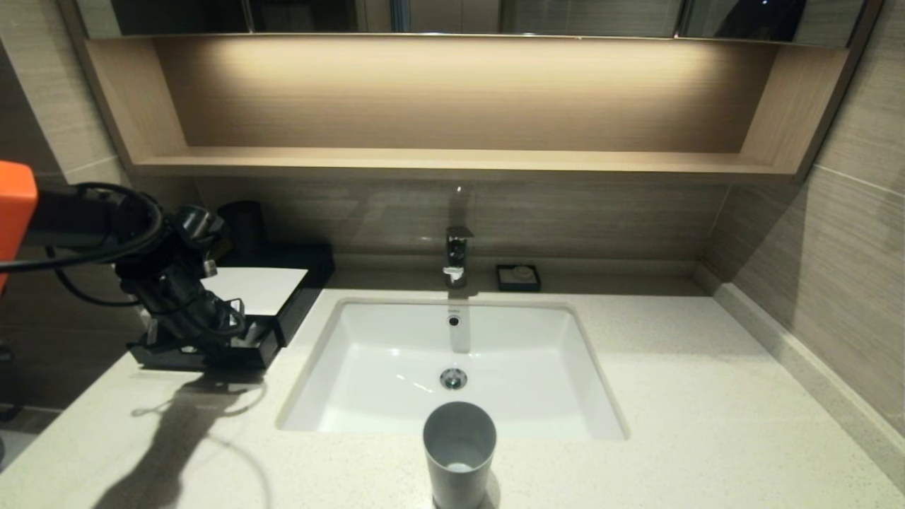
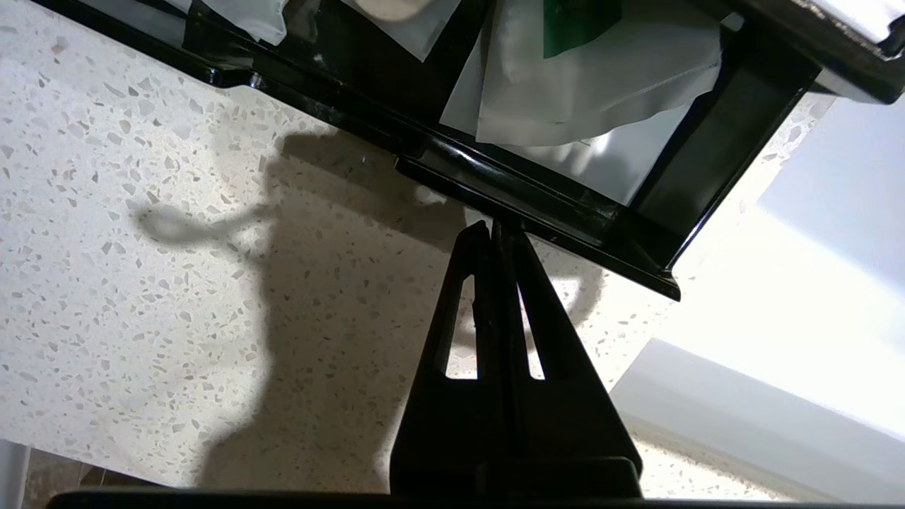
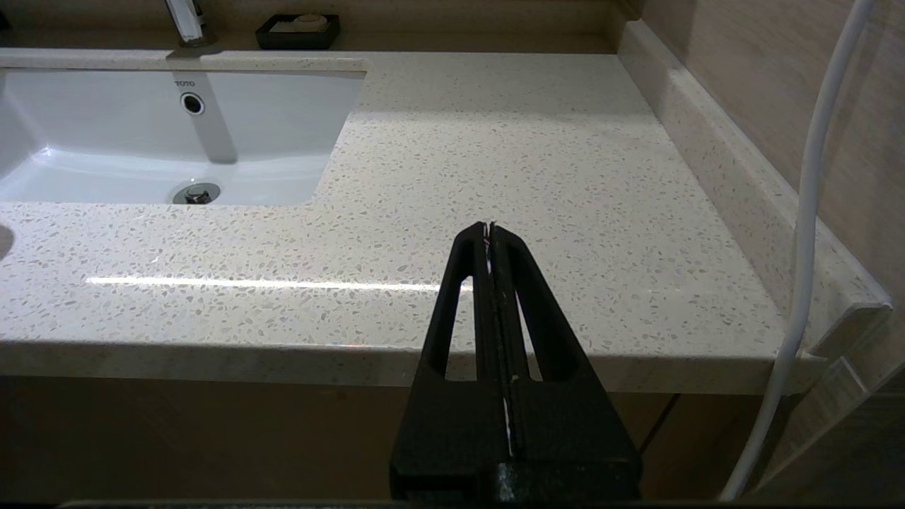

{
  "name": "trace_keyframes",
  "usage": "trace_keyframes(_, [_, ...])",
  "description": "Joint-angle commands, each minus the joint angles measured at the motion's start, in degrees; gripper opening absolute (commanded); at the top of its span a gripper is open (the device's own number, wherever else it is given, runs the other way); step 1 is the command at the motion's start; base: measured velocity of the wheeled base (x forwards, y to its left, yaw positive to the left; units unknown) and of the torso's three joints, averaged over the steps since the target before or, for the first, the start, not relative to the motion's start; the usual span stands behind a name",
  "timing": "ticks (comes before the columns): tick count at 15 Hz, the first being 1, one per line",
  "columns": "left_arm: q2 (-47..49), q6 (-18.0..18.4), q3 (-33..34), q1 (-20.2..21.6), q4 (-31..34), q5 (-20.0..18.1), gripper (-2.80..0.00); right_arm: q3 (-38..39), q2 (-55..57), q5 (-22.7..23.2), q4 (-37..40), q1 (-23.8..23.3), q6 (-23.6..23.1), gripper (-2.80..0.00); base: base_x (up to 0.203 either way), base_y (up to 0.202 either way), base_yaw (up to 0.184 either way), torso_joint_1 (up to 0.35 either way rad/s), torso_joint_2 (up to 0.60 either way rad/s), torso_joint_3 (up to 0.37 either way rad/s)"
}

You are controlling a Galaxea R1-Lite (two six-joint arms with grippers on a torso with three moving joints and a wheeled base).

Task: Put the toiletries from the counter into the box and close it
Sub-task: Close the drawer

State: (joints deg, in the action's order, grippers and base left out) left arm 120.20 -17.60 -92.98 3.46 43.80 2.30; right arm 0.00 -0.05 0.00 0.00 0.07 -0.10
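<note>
Packets point(image 2: 594, 106) inside the box's drawer point(image 2: 537, 205) show only from left wrist.

From the head we look down on the whole counter point(image 1: 672, 396) and sink point(image 1: 396, 353); the left wrist view sits close to the box point(image 2: 537, 205) drawer's front, while the right wrist view, beyond the counter's edge, shares the sink.
</note>
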Motion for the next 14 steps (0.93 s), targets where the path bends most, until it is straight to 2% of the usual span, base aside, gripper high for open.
trace_keyframes(1, [0.6,-0.6,-0.9,-0.1,0.2,0.0,-2.80,0.1,0.0,0.0,0.0,0.0,-0.1,-2.80,0.000,0.000,0.000,0.000,0.00,0.000])
trace_keyframes(14, [2.6,-1.8,-4.4,-0.1,0.0,0.0,-2.80,0.1,0.0,0.0,0.0,0.0,0.0,-2.80,0.000,0.000,0.000,0.000,0.00,0.000])
